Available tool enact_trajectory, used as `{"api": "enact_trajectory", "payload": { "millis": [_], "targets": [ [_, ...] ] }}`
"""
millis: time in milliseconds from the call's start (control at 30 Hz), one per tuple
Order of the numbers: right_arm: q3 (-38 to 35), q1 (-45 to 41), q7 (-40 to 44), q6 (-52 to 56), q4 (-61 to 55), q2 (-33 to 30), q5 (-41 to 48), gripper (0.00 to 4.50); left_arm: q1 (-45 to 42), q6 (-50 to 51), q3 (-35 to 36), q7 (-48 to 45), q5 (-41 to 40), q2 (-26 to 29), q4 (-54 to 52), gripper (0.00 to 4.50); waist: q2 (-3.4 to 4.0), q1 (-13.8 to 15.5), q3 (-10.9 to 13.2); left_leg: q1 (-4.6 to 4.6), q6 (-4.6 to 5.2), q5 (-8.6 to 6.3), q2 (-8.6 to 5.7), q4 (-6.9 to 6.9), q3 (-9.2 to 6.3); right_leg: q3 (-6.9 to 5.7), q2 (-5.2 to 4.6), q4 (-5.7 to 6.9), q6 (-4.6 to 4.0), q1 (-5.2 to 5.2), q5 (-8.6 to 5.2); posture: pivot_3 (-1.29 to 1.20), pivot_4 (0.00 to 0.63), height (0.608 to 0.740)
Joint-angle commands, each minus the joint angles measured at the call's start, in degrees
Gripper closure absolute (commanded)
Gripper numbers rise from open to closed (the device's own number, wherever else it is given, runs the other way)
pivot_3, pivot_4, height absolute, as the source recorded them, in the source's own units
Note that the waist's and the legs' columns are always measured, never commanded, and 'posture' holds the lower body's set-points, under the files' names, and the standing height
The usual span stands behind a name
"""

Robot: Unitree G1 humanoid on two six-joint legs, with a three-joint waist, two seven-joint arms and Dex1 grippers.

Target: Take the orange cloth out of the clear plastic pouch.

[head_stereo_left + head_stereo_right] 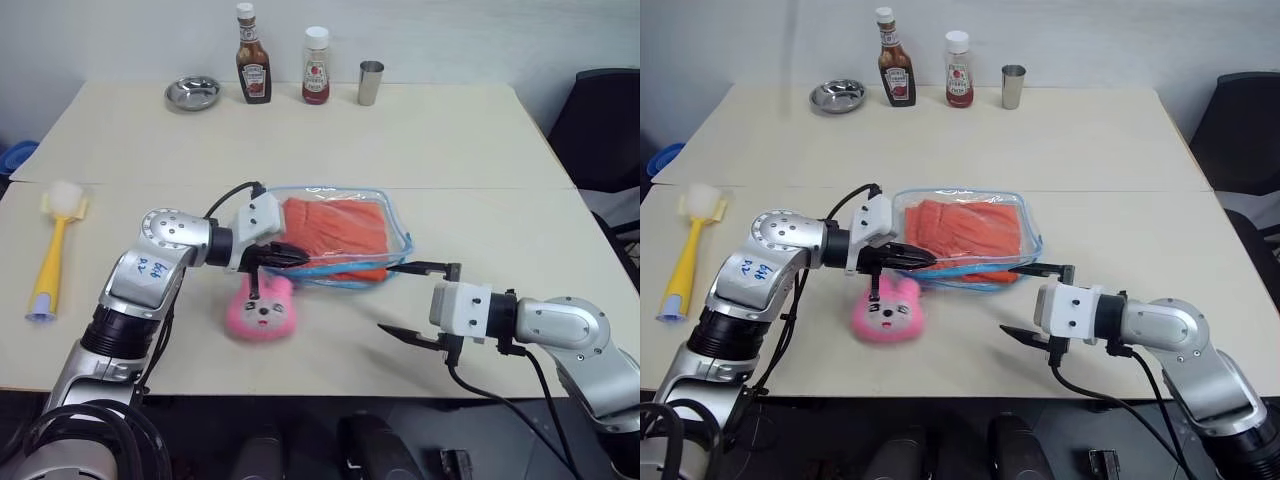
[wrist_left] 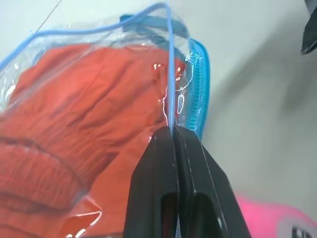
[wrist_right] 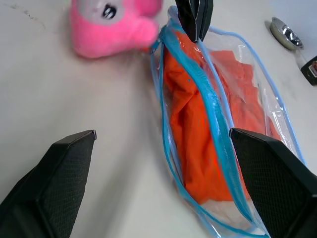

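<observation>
Left gripper [image 2: 173,136] clenched on the edge of the clear plastic pouch [image 1: 395,222]; right gripper [image 1: 418,302] released.

My left fingers [image 2: 153,188] are pressed together on the pouch's light blue edging at its near left corner, with that edge raised off the table [image 1: 450,140]. The orange cloth [image 1: 335,232] sits inside the pouch, wrinkled and filling most of it; along the open zip side some cloth bulges between the blue strips. My right gripper hovers just beside the pouch's near right end, jaws spread wide, holding nothing. The pink plush charm [image 1: 260,310] lies on the table just beside the pouch, under my left gripper.
</observation>
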Motion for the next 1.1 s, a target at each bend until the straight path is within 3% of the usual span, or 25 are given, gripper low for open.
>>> {"api": "enact_trajectory", "payload": {
  "millis": [33,133,500,733,933,1100],
  "targets": [
    [1.4,-2.5,-1.8,1.4,-1.1,2.1,-0.9,0.00,-1.1,3.5,1.8,2.8,-2.1,-1.3,-2.3,4.49,0.00,0.0,0.0,0.02,-0.01,0.00,0.00,0.00,0.00,0.00,0.00,0.01,0.00,0.01,0.00,0.00,0.150,0.740],
    [4.7,-4.5,-2.5,2.2,0.7,4.3,-3.1,0.62,-1.4,4.4,1.2,3.8,-2.2,-1.8,-2.9,4.50,0.00,0.1,0.0,0.02,-0.01,0.01,-0.01,0.02,0.00,0.01,-0.01,0.02,0.00,0.01,0.00,0.00,0.150,0.740],
    [10.4,-12.1,-8.3,4.3,8.5,13.0,-10.5,4.34,0.3,4.6,-1.1,4.9,-2.2,-2.0,-5.8,4.50,0.00,0.1,0.0,0.00,-0.03,0.02,-0.02,0.02,0.00,0.01,-0.03,0.02,0.00,-0.02,0.00,0.00,0.150,0.740],
    [12.6,-14.0,-9.8,5.8,11.4,16.3,-13.3,4.34,1.4,3.8,-1.1,5.6,-2.1,-1.9,-6.0,4.50,0.00,0.1,0.0,0.00,-0.03,0.02,-0.02,0.01,0.01,0.01,-0.03,0.02,0.00,-0.04,0.00,0.00,0.150,0.740],
    [14.6,-14.4,-11.6,6.3,13.6,18.1,-17.0,2.47,1.1,4.0,-1.0,6.7,-2.3,-2.9,-5.8,4.50,0.00,0.1,0.0,0.00,-0.03,0.02,-0.02,0.01,0.01,0.01,-0.04,0.02,0.00,-0.04,0.00,0.00,0.150,0.740],
    [15.3,-14.8,-12.8,6.1,15.9,19.3,-19.1,2.47,0.9,4.1,-0.9,6.9,-2.6,-3.2,-6.1,4.50,0.00,0.1,0.0,0.00,-0.03,0.02,-0.02,0.01,0.02,0.01,-0.03,0.02,0.00,-0.05,0.00,0.00,0.150,0.740]
  ]
}}
